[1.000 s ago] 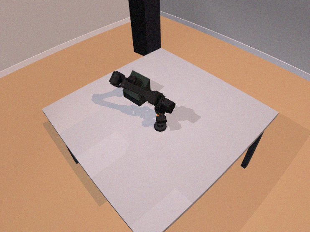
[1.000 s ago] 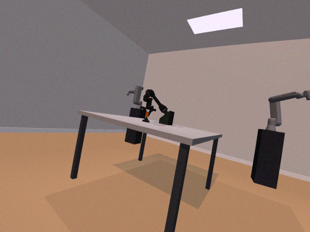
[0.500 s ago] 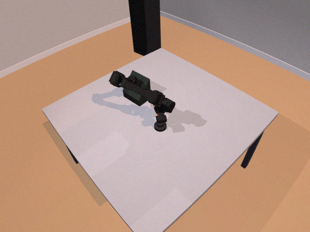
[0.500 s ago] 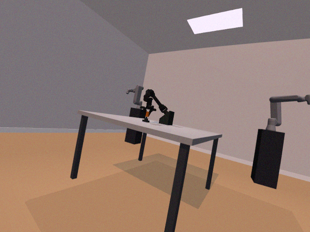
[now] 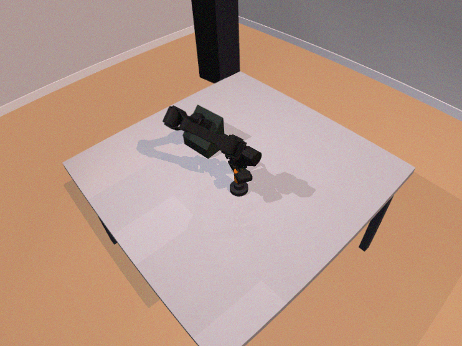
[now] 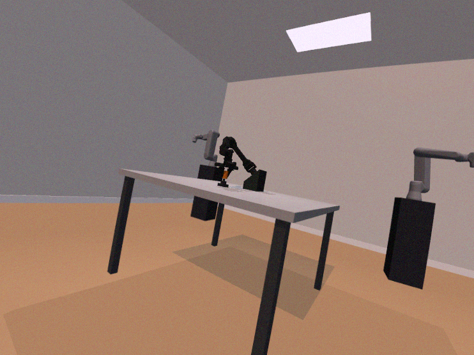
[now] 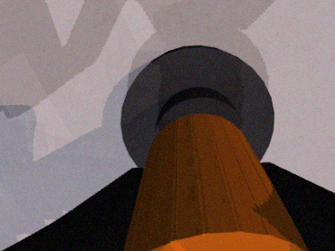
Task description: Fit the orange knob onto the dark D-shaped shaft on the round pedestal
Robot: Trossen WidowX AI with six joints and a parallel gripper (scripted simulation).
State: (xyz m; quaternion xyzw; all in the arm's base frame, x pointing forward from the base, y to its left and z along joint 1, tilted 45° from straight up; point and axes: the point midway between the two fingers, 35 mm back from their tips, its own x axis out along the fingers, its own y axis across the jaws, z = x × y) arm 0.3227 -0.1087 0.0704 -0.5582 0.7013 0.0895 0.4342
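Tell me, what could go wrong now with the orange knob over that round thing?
1. The orange knob sits over the round pedestal, but a dark band of shaft shows below it, so it is not fully down. Its hidden flat may not match, and pushing could jam it.
2. The gripper is clamped on the knob; letting go now might leave it perched high or tipping.
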